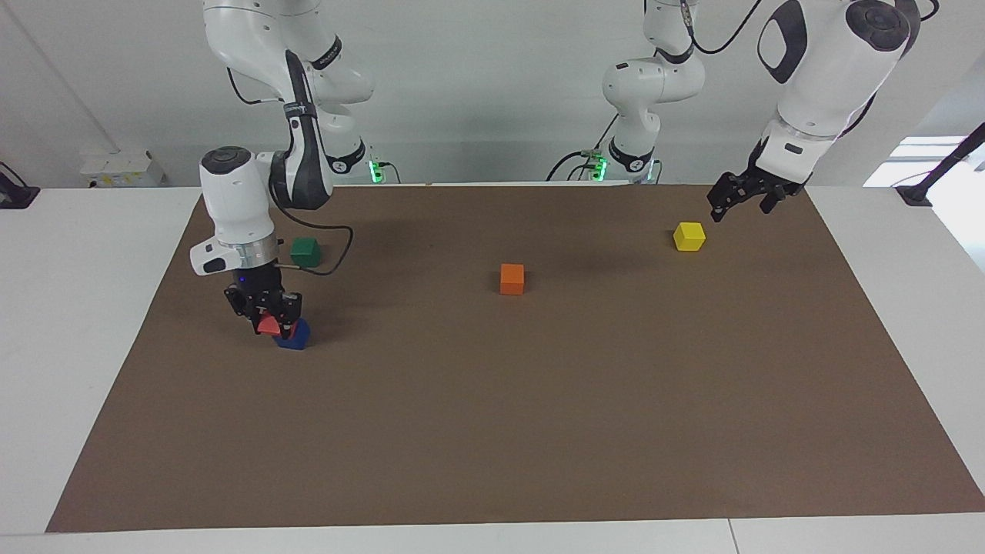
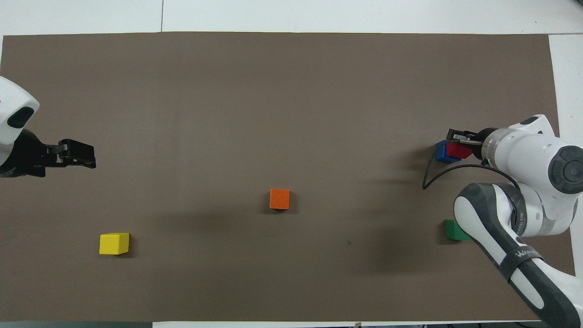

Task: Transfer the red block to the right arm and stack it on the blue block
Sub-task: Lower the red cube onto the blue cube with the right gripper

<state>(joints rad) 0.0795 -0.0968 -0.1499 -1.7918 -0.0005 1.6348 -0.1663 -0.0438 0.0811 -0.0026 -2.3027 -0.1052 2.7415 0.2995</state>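
My right gripper (image 1: pixel 269 322) is shut on the red block (image 1: pixel 268 326) and holds it tilted, low over the blue block (image 1: pixel 295 336). The red block sits off-centre, toward the edge of the blue block nearer the right arm's end of the table. I cannot tell whether the two blocks touch. In the overhead view the red block (image 2: pixel 459 150) overlaps the blue block (image 2: pixel 440 153) under my right gripper (image 2: pixel 457 143). My left gripper (image 1: pixel 739 205) is open and empty, up in the air beside the yellow block (image 1: pixel 689 236); this arm waits.
A green block (image 1: pixel 305 251) lies nearer to the robots than the blue block, close to the right arm's cable. An orange block (image 1: pixel 512 278) lies mid-table. The brown mat (image 1: pixel 492 431) covers the table.
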